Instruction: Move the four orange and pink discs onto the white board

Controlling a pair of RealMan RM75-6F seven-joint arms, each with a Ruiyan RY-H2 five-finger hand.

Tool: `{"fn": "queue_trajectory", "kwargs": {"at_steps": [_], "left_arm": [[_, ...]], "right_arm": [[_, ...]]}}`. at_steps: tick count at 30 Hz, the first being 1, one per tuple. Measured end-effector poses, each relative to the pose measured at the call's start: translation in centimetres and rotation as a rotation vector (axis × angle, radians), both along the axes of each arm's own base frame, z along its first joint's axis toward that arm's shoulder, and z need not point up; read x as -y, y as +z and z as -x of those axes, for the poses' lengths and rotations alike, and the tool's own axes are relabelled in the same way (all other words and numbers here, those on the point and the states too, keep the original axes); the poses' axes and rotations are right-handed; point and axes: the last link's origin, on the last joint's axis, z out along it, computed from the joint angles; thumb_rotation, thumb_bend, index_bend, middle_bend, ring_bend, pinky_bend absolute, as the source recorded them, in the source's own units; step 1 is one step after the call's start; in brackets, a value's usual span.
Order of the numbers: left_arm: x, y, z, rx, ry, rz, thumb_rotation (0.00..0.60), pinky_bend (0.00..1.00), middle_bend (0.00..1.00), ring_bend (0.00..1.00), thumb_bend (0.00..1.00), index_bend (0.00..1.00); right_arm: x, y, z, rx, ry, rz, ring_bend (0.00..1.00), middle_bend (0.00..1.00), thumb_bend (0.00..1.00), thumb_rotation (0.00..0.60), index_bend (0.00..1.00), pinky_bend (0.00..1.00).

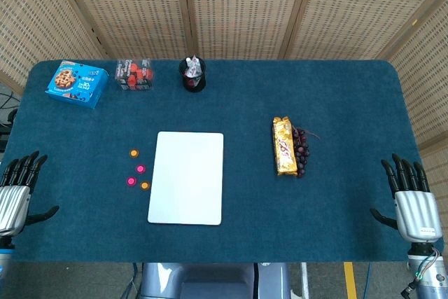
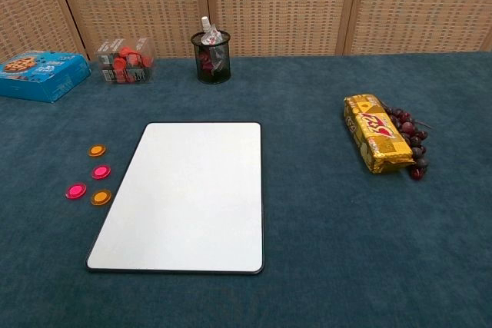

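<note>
Left of the white board (image 1: 186,177) (image 2: 189,190) lie the discs, all on the blue cloth. An orange disc (image 1: 134,153) (image 2: 96,150) is farthest back, then a pink disc (image 1: 140,169) (image 2: 101,171), another pink disc (image 1: 131,181) (image 2: 75,190) and a second orange disc (image 1: 145,185) (image 2: 101,197) close to the board's left edge. My left hand (image 1: 17,192) hovers open at the table's left front edge, fingers spread, well left of the discs. My right hand (image 1: 412,202) is open at the right front edge. Neither hand shows in the chest view.
A gold snack packet (image 1: 283,145) (image 2: 374,142) with dark grapes (image 1: 302,150) (image 2: 410,140) lies right of the board. Along the back stand a blue cookie box (image 1: 77,82) (image 2: 42,74), a clear box of red items (image 1: 134,74) (image 2: 124,61) and a black mesh cup (image 1: 192,75) (image 2: 211,57).
</note>
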Motion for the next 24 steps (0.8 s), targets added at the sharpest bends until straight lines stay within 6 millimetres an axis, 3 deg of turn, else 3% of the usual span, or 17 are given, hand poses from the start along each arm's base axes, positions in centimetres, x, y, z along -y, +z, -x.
{"fn": "queue_trajectory", "kwargs": {"at_steps": [12, 14, 18, 24], "left_arm": [[-0.8, -1.1, -0.4, 0.008, -0.02, 0.05, 0.6, 0.0, 0.0, 0.0, 0.02, 0.0], [-1.7, -1.9, -0.9, 0.044, -0.044, 0.079, 0.6, 0.0, 0.0, 0.0, 0.03, 0.04], [-3.6, -3.7, -2.0, 0.112, -0.066, 0.156, 0.6, 0.0, 0.0, 0.0, 0.11, 0.29], [-6.2, -6.8, -3.7, 0.069, -0.049, 0.269, 0.6, 0.0, 0.0, 0.0, 0.19, 0.36]], "right_arm": [[0.0, -0.3, -0.1, 0.003, -0.007, 0.018, 0.0, 0.0, 0.0, 0.6, 0.0, 0.0], [0.0, -0.3, -0.1, 0.006, -0.008, 0.015, 0.0, 0.0, 0.0, 0.6, 0.0, 0.0], [0.0, -0.2, 0.0, 0.018, -0.009, 0.01, 0.0, 0.0, 0.0, 0.6, 0.0, 0.0], [0.1, -0.3, 0.0, 0.026, -0.003, -0.007, 0.0, 0.0, 0.0, 0.6, 0.0, 0.0]]}}
